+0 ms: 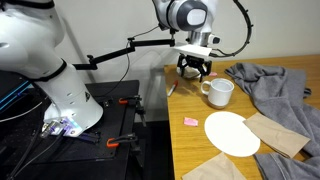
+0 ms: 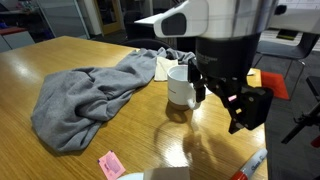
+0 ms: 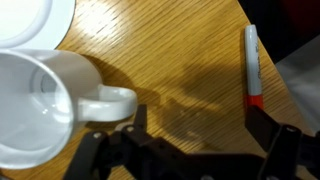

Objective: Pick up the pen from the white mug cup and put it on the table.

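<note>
The pen [image 3: 252, 65], red with a whitish part, lies flat on the wooden table [image 3: 170, 50] close to its edge. It also shows in both exterior views [image 1: 171, 88] [image 2: 248, 165]. The white mug cup [image 3: 40, 105] stands upright and looks empty, its handle pointing toward the pen; it shows in both exterior views [image 1: 218, 92] [image 2: 181, 88]. My gripper [image 3: 198, 125] is open and empty. It hangs above the table between mug and pen [image 1: 193, 68] [image 2: 222, 100], touching neither.
A crumpled grey cloth [image 1: 285, 85] [image 2: 90, 95] lies beyond the mug. A flat white plate [image 1: 232, 133] [image 3: 30, 20], brown paper sheets [image 1: 280, 135] and two small pink packets [image 1: 190, 121] [image 2: 110, 163] lie on the table. The table edge runs just past the pen.
</note>
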{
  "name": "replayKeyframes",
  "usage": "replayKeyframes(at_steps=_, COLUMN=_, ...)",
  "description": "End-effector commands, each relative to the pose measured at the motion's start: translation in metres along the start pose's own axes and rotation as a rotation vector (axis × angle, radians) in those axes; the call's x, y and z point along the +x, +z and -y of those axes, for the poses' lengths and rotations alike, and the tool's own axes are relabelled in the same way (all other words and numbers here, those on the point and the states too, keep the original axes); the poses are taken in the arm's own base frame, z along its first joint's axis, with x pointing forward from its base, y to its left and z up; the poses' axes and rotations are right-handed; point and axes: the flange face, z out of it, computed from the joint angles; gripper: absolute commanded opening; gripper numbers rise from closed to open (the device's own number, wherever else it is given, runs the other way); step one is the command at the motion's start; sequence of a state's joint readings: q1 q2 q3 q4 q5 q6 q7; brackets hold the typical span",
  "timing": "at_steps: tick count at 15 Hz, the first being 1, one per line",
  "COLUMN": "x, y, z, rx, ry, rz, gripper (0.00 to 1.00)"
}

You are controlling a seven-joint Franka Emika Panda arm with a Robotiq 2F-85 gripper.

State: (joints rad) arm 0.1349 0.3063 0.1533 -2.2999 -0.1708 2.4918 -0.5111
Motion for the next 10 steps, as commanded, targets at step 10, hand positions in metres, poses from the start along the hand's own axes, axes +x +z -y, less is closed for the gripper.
replayKeyframes(at_steps=10, x=-0.05, y=-0.111, z=0.002, rx=-0.036, ry=0.084, rz=-0.249, gripper=1.0)
